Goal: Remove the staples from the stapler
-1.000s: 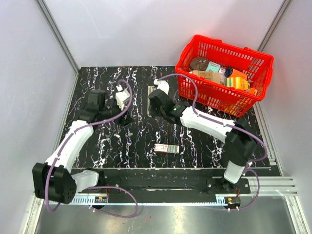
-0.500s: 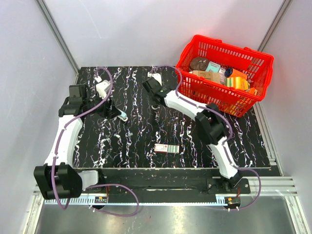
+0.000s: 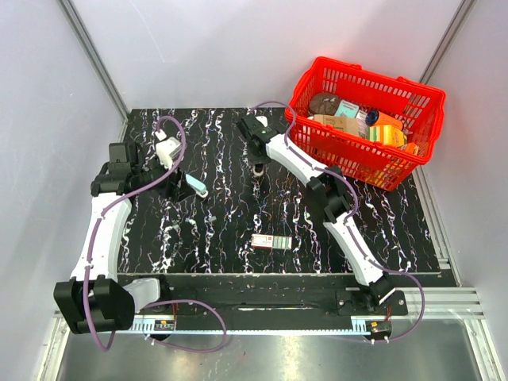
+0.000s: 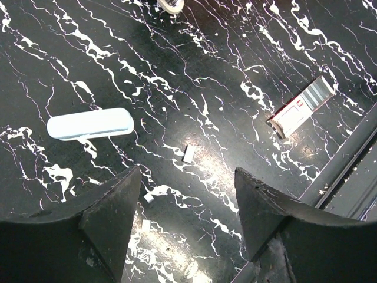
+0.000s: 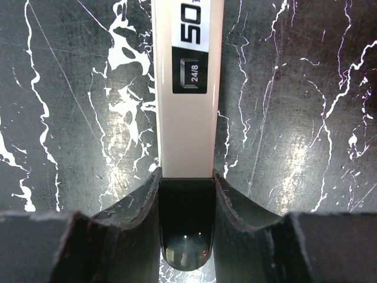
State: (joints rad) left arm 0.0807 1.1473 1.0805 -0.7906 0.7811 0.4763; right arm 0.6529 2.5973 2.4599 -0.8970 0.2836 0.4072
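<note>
Our left tool [image 4: 187, 174] hangs spread and empty. The light-blue object [image 4: 89, 124] lies flat on the worktop [image 4: 224, 65], off to one side of it. Our right tool [image 5: 185, 194] clamps the slim white stapler [image 5: 186, 118] by its black end. Closing the left from here would, we judge, miss or skid the object.

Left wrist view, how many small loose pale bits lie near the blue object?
3 bits: one right of the object, two lower, by a finger; white veining may hide more.

left gripper [image 4: 185, 221] open, empty | light-blue object flat on table [image 4: 235, 47] | red-and-white box [image 4: 303, 107] right
</note>
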